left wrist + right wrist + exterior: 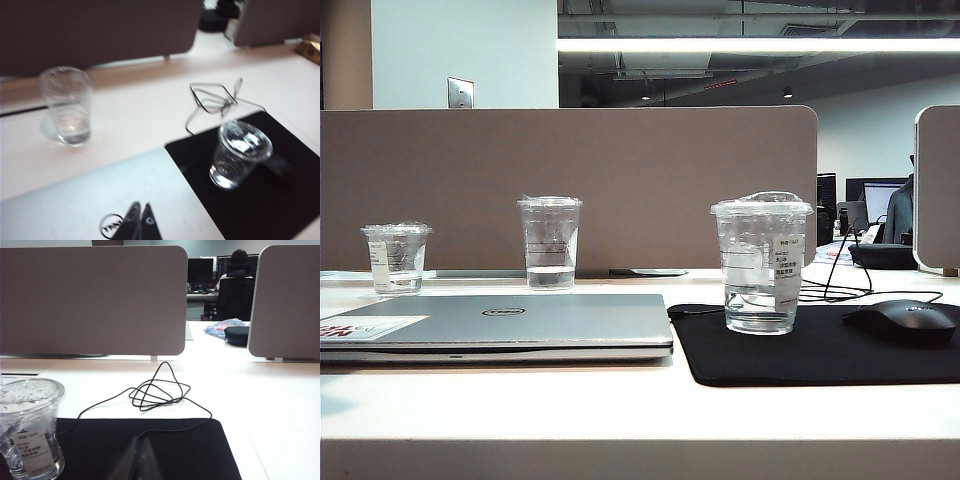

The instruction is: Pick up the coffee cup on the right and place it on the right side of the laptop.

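The coffee cup (761, 262), clear with a domed lid, a white sticker and a little liquid, stands upright on the black mouse pad (820, 350), just right of the closed silver Dell laptop (520, 320). No arm shows in the exterior view. In the left wrist view my left gripper (140, 206) is shut and empty, hovering over the laptop (75, 200) lid beside the logo, with the coffee cup (240, 152) off to one side on the pad. My right gripper (141, 441) is shut and empty over the pad, apart from the coffee cup (30, 435).
A taller clear cup (550, 243) and a short clear cup (396, 257) stand behind the laptop. A black mouse (905, 320) lies on the pad's right part, its tangled cable (155, 392) on the white desk behind. A beige partition (570, 180) closes the back.
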Robot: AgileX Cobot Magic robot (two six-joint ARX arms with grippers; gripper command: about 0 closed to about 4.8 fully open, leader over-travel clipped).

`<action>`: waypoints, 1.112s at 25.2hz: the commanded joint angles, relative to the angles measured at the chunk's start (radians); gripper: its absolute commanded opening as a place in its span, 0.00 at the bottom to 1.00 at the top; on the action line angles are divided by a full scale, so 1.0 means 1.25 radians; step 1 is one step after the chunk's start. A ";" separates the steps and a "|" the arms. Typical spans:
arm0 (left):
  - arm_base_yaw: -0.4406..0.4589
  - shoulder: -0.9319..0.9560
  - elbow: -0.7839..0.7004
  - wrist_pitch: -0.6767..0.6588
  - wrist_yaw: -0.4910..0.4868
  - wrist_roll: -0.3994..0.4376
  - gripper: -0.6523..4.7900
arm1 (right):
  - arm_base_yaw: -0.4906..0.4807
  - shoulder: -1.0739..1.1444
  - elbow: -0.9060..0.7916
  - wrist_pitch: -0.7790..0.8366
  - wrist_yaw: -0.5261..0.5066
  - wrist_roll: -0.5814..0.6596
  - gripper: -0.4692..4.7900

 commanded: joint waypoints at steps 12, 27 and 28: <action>0.179 -0.323 -0.367 0.339 0.017 0.084 0.11 | 0.000 -0.002 -0.005 0.011 0.004 0.003 0.07; 0.241 -0.656 -0.722 0.339 -0.055 0.063 0.11 | 0.000 -0.002 -0.005 0.011 0.004 0.003 0.07; 0.241 -0.656 -0.728 0.339 -0.055 0.063 0.11 | 0.000 -0.002 -0.005 0.010 0.004 0.003 0.07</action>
